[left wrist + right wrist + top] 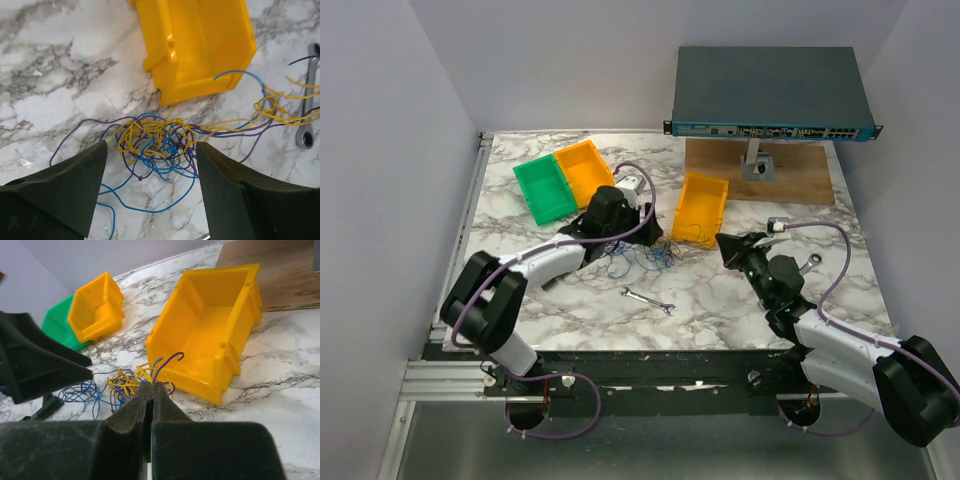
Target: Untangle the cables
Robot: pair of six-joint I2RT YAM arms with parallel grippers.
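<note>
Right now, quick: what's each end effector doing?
Left end effector: open over the cables, holding nothing.
Right end effector: shut, pinching strands of the cables.

Robotics lab cell here: plain white walls (pixel 380 150) box in a marble-look worktop (pixel 580 315). Rack-type network switch (pixel 770 90) at back, plastic parts bins (pixel 545 190), alu rails (pixel 440 378) up front.

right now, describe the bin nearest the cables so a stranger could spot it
Start at the marble table, then find the cables tangled near its middle. The yellow bin lies right beside them, standing alone, unlike the other yellow bin that sits beside a green bin.
</note>
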